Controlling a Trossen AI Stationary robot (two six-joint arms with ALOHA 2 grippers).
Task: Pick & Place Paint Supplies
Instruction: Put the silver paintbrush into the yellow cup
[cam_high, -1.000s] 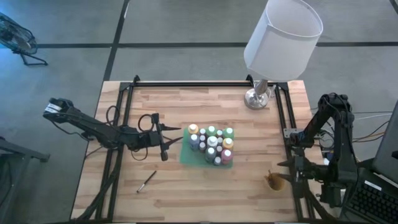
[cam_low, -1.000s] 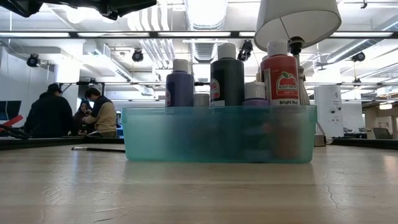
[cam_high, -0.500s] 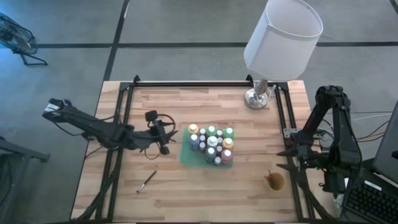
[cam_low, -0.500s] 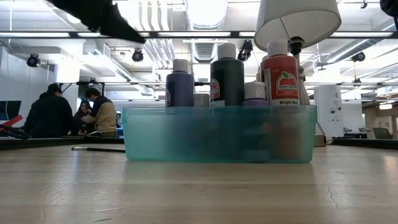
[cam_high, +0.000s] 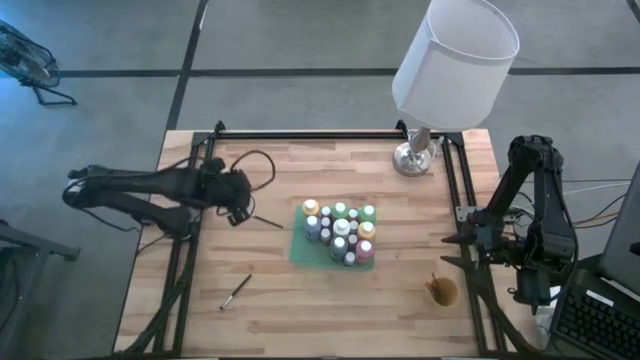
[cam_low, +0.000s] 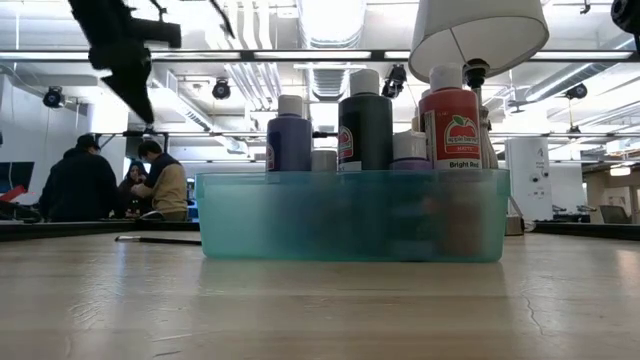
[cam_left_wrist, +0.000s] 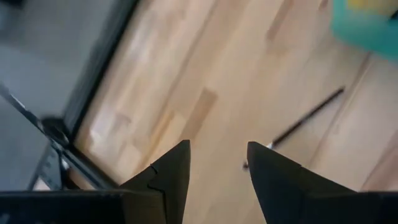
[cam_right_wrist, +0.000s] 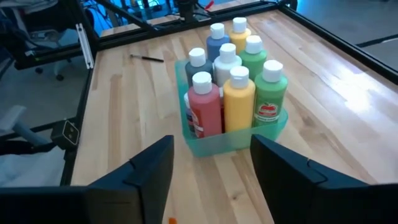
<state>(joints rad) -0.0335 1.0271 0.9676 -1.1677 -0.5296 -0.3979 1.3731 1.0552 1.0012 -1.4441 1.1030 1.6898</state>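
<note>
The wooden surface (cam_high: 330, 300) fills the middle of the high view, with a white-shaded lamp (cam_high: 455, 60) at its upper right. At the centre sits the teal tray (cam_high: 297, 250), and the paint bottles (cam_high: 340, 232) stand packed upright inside it; the right wrist view shows red, yellow, green, white and blue ones with pale caps crowding the tray.

My left arm reaches in from the left of the high view, and my left gripper (cam_high: 238, 203) hangs above the surface left of the tray, well apart from it. In the left wrist view its fingers (cam_left_wrist: 171, 177) stand apart with nothing between them. My right gripper (cam_high: 462, 240) waits at the right edge of the surface, also parted and empty, looking across at the tray. A small tan cup (cam_high: 441, 291) sits at the lower right.

Two brushes lie loose: one brush (cam_high: 266, 221) just beside my left gripper, between it and the tray, and another brush (cam_high: 236, 291) toward the lower left.

I judge the bottles done and the brushes the step in hand. Next I need to turn my left gripper over the nearer brush, line my fingers across its thin handle, and come down close enough to the wood to pinch it.
</note>
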